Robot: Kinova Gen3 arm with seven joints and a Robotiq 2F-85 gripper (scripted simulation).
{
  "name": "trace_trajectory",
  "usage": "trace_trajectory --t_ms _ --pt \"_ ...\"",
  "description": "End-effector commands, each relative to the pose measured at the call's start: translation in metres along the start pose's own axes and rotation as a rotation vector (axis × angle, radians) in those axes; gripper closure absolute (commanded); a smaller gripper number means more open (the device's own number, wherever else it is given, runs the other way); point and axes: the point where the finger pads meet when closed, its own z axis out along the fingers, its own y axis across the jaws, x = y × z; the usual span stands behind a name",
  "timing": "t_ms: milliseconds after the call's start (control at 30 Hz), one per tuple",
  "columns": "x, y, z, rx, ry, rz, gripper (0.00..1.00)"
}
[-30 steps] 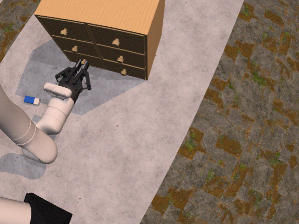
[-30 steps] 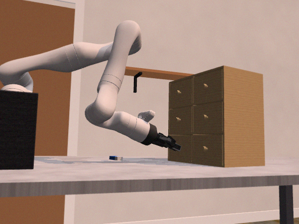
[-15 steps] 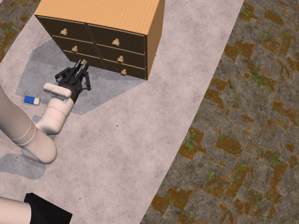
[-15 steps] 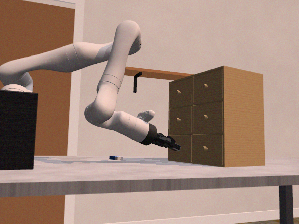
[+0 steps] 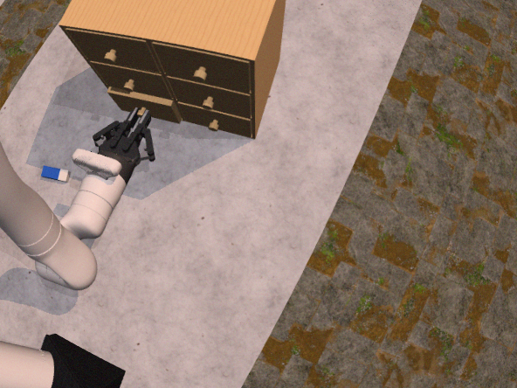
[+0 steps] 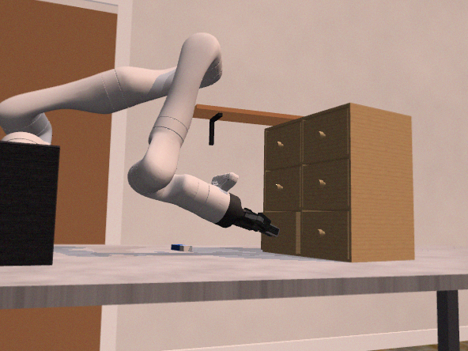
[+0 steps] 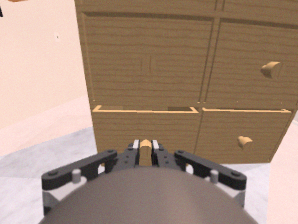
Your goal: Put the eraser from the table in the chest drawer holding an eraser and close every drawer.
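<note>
From the top view, find the gripper (image 5: 142, 112) (image 6: 273, 230) (image 7: 145, 146) clenched on the knob (image 5: 141, 111) (image 7: 145, 151) of the bottom left drawer (image 5: 150, 104) (image 6: 279, 227) (image 7: 115, 129), slightly out of the chest (image 5: 175, 22) (image 6: 381, 182) (image 7: 145, 60). Note the eraser (image 5: 54, 174) (image 6: 181, 247) flat on the worktop (image 5: 218, 262) (image 6: 237, 292), nearer its left edge than its long right edge. Could get brushed by a low wrist swinging back that way.

From the exterior view, note the eraser well in from the near edge, apart from the chest. Could drag or turn the chest towards the arm's end of that edge, should the slanting pull bind the tray. Beyond about half length, could droop or drop out, with no stop to catch it.

From the wrist view, see fingertips either side of the knob, below a narrow opening. Could slip off through a shallow pinch. Too narrow yet to show any contents; could prove the wrong drawer.
</note>
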Motion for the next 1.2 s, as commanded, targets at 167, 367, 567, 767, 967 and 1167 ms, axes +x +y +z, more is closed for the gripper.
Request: trace_trajectory --t_ms 167,367,567,767,967,1167 --pt "-0.002 0.000 -0.009 0.002 0.002 -0.005 0.87" --pt "-0.004 0.000 -0.016 0.003 0.004 -0.004 0.87" --pt "-0.008 -0.001 -0.025 0.003 0.002 -0.004 0.87" --pt "-0.012 0.000 -0.030 0.002 -0.004 -0.004 0.87" --pt "-0.015 0.000 -0.038 0.002 -0.006 -0.004 0.87" --pt "-0.018 0.000 -0.045 0.002 -0.006 -0.003 0.87"
